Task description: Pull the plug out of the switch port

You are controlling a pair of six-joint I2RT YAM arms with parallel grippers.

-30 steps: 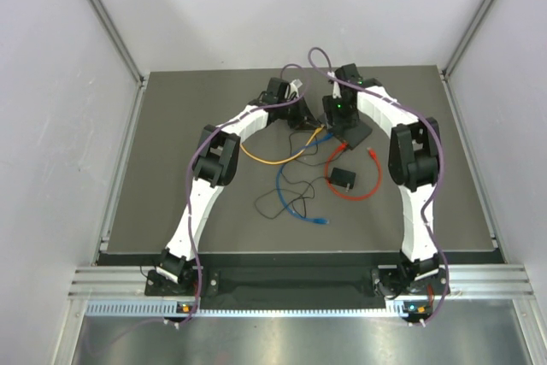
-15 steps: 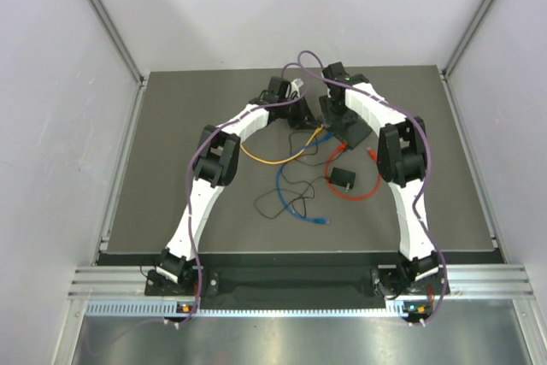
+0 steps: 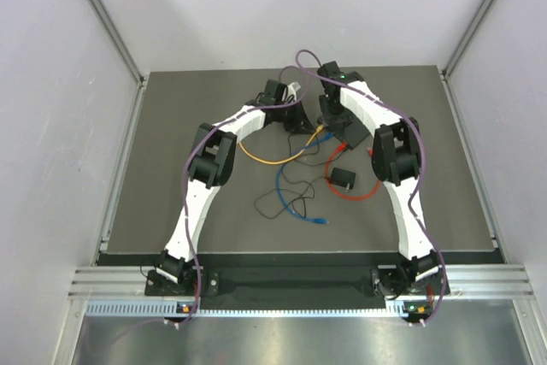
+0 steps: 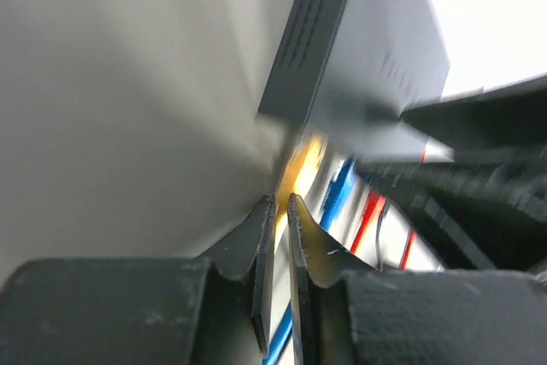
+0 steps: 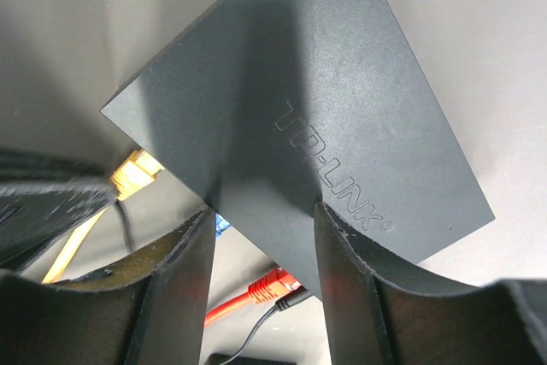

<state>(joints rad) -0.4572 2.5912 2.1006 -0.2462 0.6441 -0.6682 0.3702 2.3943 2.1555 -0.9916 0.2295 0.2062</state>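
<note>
While the left pincer (image 4: pixel 280 203) sits closed beside the switch (image 5: pixel 342 100), the right pincer (image 5: pixel 263 211) hangs open over it.

Dark grey counter (image 3: pixel 171 194) boxed in by plain white walls (image 3: pixel 51 126) on the left, back and right, with aluminium posts (image 3: pixel 103 16) running up the two back corners. The near edge has a slotted aluminium rail (image 3: pixel 487 278), and a brushed metal sheet (image 3: pixel 282 339) in front of it. Light is even and diffuse, soft shadows only.
</note>
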